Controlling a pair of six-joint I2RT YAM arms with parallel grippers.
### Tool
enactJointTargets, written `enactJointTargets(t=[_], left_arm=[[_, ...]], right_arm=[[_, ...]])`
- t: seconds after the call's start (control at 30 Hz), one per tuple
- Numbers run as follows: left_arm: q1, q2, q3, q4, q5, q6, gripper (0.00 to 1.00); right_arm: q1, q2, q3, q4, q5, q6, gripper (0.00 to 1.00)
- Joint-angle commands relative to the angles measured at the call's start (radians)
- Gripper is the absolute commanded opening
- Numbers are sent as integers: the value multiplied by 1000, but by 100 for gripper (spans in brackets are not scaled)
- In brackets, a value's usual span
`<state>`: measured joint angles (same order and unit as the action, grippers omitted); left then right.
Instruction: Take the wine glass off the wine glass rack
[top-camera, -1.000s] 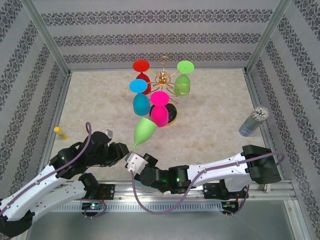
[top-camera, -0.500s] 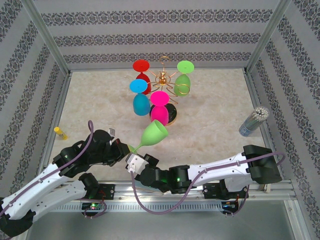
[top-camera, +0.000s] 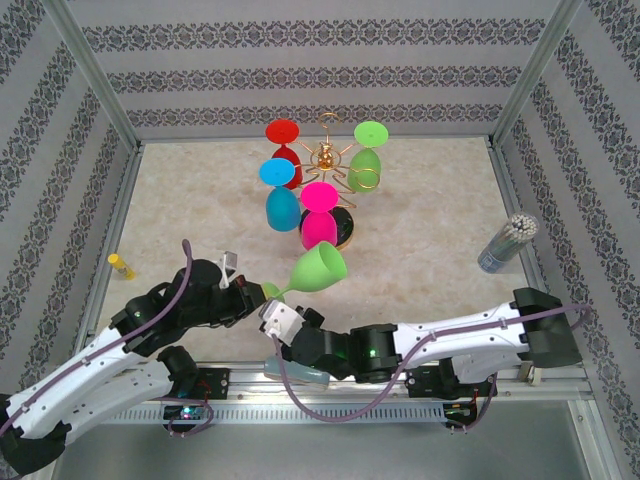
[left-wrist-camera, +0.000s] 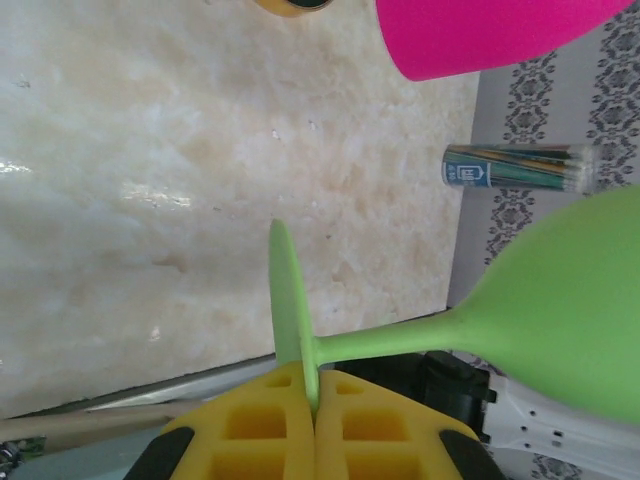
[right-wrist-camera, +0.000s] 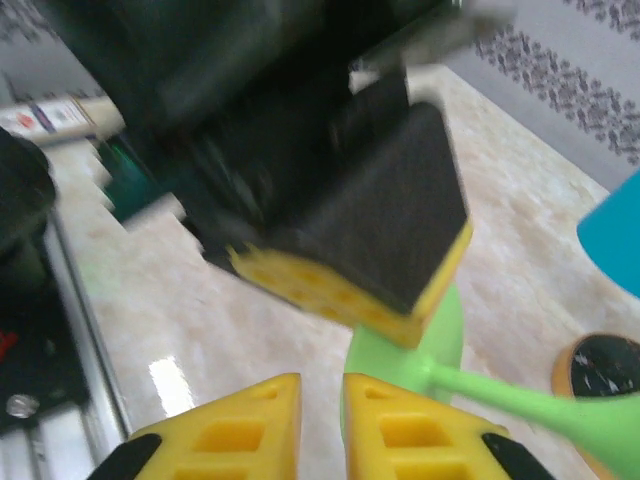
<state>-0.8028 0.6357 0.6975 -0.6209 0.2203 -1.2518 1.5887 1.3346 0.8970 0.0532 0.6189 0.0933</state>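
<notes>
A light green wine glass (top-camera: 320, 268) lies tilted on its side in the air, off the gold wine glass rack (top-camera: 328, 160), bowl pointing right. My left gripper (top-camera: 250, 290) is shut on the rim of its round foot (left-wrist-camera: 290, 300); the stem (left-wrist-camera: 400, 340) runs right to the bowl (left-wrist-camera: 570, 310). The left gripper's (left-wrist-camera: 315, 405) yellow pads pinch the foot edge. My right gripper (top-camera: 272, 315) sits just below the foot. In the right wrist view the right gripper (right-wrist-camera: 322, 400) stands slightly open with nothing between its fingers, and the foot (right-wrist-camera: 420, 345) is just beyond its right finger.
Red (top-camera: 282, 135), blue (top-camera: 280, 195), pink (top-camera: 319, 218) and green (top-camera: 368, 160) glasses hang on the rack, over its black base (top-camera: 343, 228). A tube of sticks (top-camera: 507, 243) lies at the right wall. A small yellow object (top-camera: 121, 265) lies at the left.
My left gripper closed on the glass's foot. The right gripper let go and drew back a little. The glass swung from leaning toward the rack to lying nearly level, bowl to the right.
</notes>
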Motion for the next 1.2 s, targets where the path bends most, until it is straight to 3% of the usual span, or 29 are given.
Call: enactJointTargets(t=[0.0, 0.07, 0.3, 0.4, 0.53, 0.7, 0.9, 1.17], left_arm=[[10, 4, -32, 109, -32, 60, 0], [10, 4, -42, 139, -33, 68, 0], [10, 21, -73, 236, -8, 104, 0], [10, 18, -108, 291, -2, 117, 0], [10, 10, -154, 352, 4, 121, 0], [10, 9, -181, 386, 8, 144, 0], [10, -4, -224, 470, 20, 149, 0], [10, -4, -253, 519, 27, 144, 0]], right_arm=[[4, -60, 44, -11, -43, 65, 22], [1, -83, 49, -34, -54, 86, 28], [-32, -167, 112, -203, -104, 191, 34], [-82, -194, 188, -331, -205, 261, 34], [-173, -263, 220, -374, -361, 361, 34], [-351, -352, 213, -432, -582, 462, 37], [-494, -392, 222, -551, -648, 485, 41], [-558, -378, 290, -716, -630, 464, 47]])
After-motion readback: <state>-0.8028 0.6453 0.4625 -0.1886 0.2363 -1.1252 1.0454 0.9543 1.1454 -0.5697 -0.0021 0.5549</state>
